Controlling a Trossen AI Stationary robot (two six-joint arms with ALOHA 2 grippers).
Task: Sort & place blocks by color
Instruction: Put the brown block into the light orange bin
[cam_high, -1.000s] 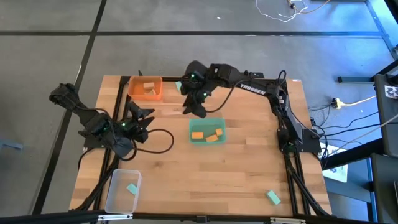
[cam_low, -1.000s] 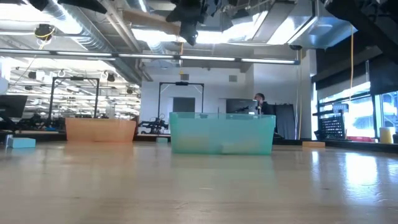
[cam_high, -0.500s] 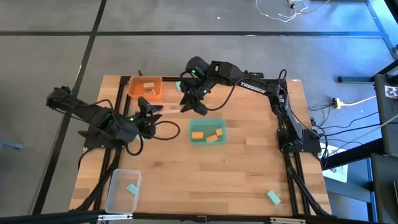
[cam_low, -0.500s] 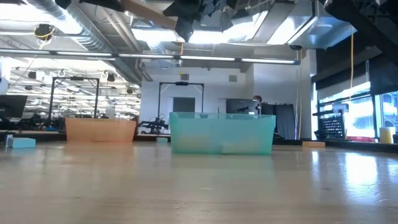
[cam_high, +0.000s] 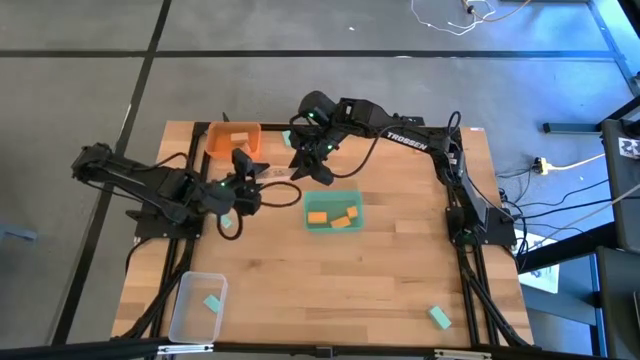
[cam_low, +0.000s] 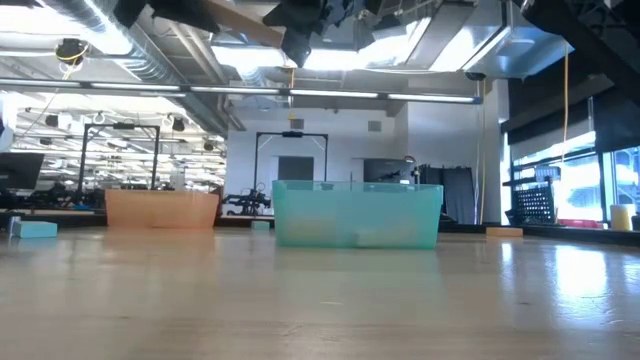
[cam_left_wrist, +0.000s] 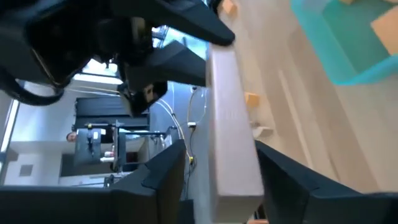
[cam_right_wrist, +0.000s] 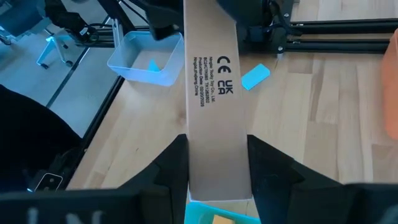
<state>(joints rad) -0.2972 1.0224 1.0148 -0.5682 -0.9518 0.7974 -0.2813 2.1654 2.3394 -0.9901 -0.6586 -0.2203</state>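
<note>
A long pale wood block (cam_high: 278, 172) hangs above the table between my two grippers. My right gripper (cam_high: 305, 168) is shut on its right end. My left gripper (cam_high: 248, 165) is open, with a finger on either side of the block's left end (cam_left_wrist: 233, 155); a gap shows beside one finger. In the low view the block (cam_low: 240, 28) is high over the trays. The green tray (cam_high: 333, 225) holds orange blocks (cam_high: 318, 216). Pale wood blocks (cam_high: 240, 140) lie in the orange tray (cam_high: 218, 150). One mint-green block (cam_high: 212, 303) lies in the clear tray (cam_high: 190, 320). My right gripper pinches the long block's two narrow sides (cam_right_wrist: 214, 168) between its two fingers, at the end nearest the wrist. The fingers slant down from the table's far right and lie along the block. The block reaches out past them toward my left gripper, clear of the table.
Loose mint-green blocks lie at the table's near right (cam_high: 440, 317) and by the far edge (cam_high: 287, 137). Black rails (cam_high: 470, 280) run along both table sides. Bare wood lies between the green tray and the near edge.
My left gripper has swung toward the table's right and far edge, up to the free end of the long block, and its fingers now stand around that end. My right gripper has stayed in place, holding the block clear of the table.
</note>
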